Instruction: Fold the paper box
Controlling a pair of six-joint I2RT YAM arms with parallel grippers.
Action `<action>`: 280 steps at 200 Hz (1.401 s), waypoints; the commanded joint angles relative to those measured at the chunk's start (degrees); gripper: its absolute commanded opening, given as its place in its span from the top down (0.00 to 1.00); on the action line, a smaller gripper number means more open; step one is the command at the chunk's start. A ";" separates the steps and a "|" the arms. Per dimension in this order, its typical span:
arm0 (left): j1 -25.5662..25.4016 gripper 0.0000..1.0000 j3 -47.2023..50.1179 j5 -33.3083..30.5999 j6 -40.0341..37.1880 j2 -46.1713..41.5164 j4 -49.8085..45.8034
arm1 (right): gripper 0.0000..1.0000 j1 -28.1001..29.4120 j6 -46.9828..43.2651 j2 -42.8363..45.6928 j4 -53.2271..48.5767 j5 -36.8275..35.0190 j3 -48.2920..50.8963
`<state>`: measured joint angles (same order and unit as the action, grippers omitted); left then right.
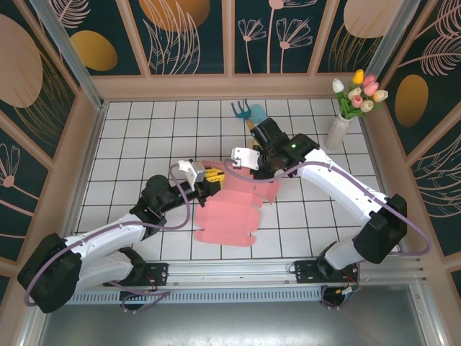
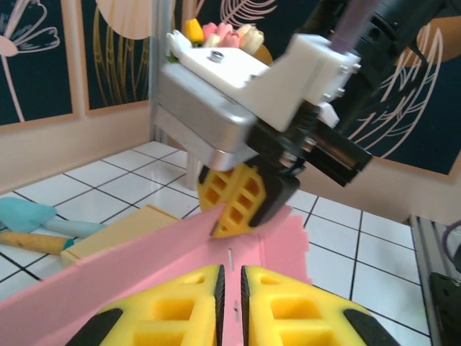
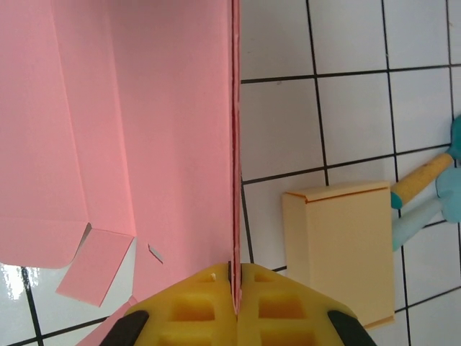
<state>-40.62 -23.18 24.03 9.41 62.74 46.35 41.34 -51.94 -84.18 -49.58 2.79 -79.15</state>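
The pink paper box (image 1: 234, 213) lies mostly flat on the tiled table, with one long flap standing upright along its far edge. My right gripper (image 1: 256, 167) is shut on that flap; the right wrist view shows the pink box (image 3: 144, 108) edge-on between the right gripper (image 3: 235, 288) fingers. In the left wrist view the right gripper (image 2: 230, 216) pinches the top of the raised pink wall (image 2: 144, 267). My left gripper (image 1: 211, 176) sits at the sheet's upper left edge. The left gripper (image 2: 230, 272) is shut to a thin slit, its tips over the flat panel.
A tan folded box (image 3: 346, 245) lies just beyond the pink flap, seen as a tan box (image 2: 115, 234) from the left wrist. A teal hand tool (image 1: 248, 113) rests at the back. A vase of tulips (image 1: 338, 130) stands at the back right. Wooden walls surround the table.
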 commanded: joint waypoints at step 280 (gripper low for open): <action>-0.28 0.62 -12.32 -35.91 0.99 1.06 -14.57 | 1.00 -0.33 -1.98 7.48 5.19 -1.78 5.27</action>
<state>-41.17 -32.88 -22.44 10.52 64.29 33.10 40.97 -54.74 -77.97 -45.50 1.72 -73.49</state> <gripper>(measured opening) 0.389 0.067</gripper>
